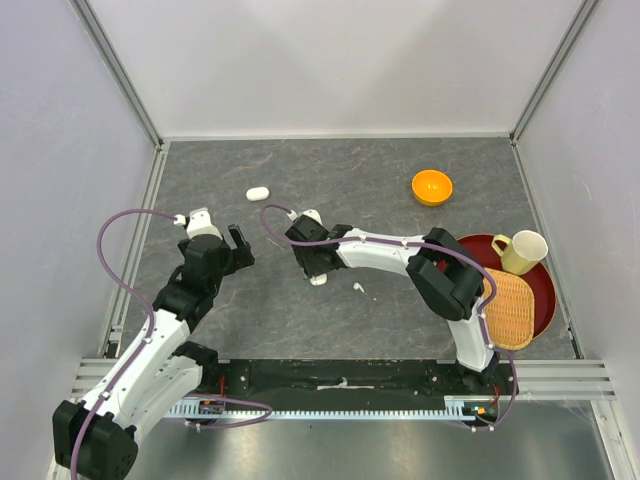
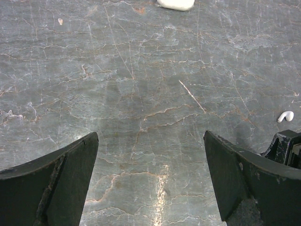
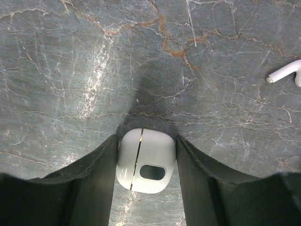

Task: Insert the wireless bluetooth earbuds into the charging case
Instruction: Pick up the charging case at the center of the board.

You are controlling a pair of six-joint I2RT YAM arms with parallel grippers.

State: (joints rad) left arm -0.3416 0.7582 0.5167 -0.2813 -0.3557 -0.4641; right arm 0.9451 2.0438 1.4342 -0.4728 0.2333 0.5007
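Seen from above, the right gripper (image 1: 314,272) reaches toward mid-table with a white charging case (image 1: 319,280) at its fingertips, while a lone earbud (image 1: 357,287) lies on the grey table (image 1: 400,330) just outside its fingers, on the side away from the other arm. The left gripper (image 1: 240,247) hovers apart with nothing between its fingers; a second case (image 1: 258,192) rests well beyond its tips. From the left wrist, both fingers (image 2: 61,174) stand spread wide over bare stone, the second case far ahead of them and the earbud off past the right-hand finger. From the right wrist, the fingers (image 3: 89,183) pinch the charging case from both sides, one against each flank, its lid seam running upright and apparently closed; the earbud lies ahead of the tips and outside the right-hand finger, clear of both. The step in hand looks like securing the case. The next move likely calls for getting the lid open while the case is steadied, then a fine pinch on the small, slippery earbud by the free left gripper.
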